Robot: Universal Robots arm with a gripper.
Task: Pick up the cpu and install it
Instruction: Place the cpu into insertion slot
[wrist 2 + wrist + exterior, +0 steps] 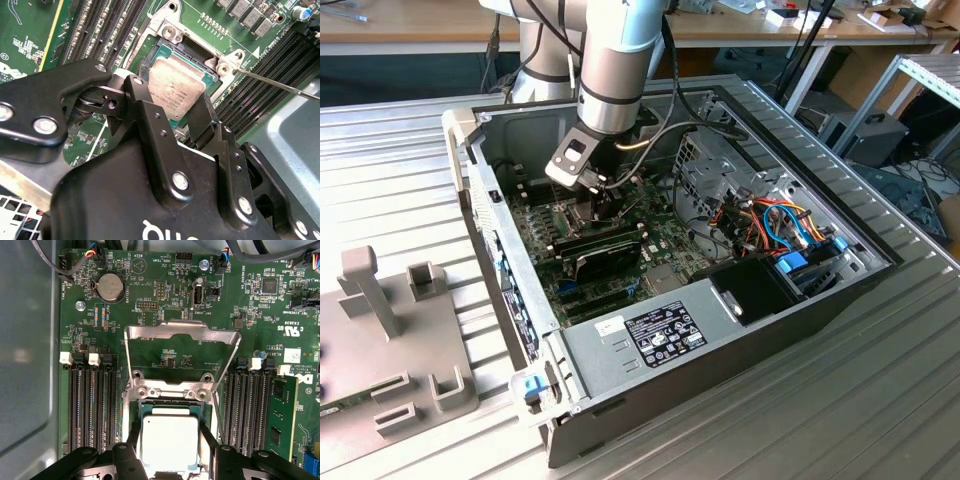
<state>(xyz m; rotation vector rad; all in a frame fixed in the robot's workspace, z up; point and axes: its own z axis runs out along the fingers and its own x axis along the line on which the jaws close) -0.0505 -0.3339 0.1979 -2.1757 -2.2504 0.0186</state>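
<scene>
The step in hand is the install: the cpu (169, 440) is already picked up and is over its socket (172, 404) on the green motherboard (150, 285). In both wrist views the claw (170, 447) is clenched on the cpu, one black finger (206, 436) against each of two opposite edges and the silver top bare between them. The hinged load plate (180, 332) stands swung open (so the socket is uncovered), and its thin lever (280, 85) runs out beside the frame. Memory slots (92, 410) run on either side of the socket.

In the second wrist view the cpu looks slightly tilted against the socket's dark opening, so I judge it is not yet seated; whether any edge already touches the socket I cannot tell.

In the exterior view the arm reaches down into the open computer case (510, 260), which lies on the ribbed metal table (880, 400). The claw is just toward eleven o'clock from the picture's middle, and a grey fixture (380, 330) sits outside the case at eight o'clock.

As I judge it, seating calls for the cpu held level and square to the socket, brought straight down without sliding (the contacts beneath would not forgive a scrape), and let go only once it lies flat.
</scene>
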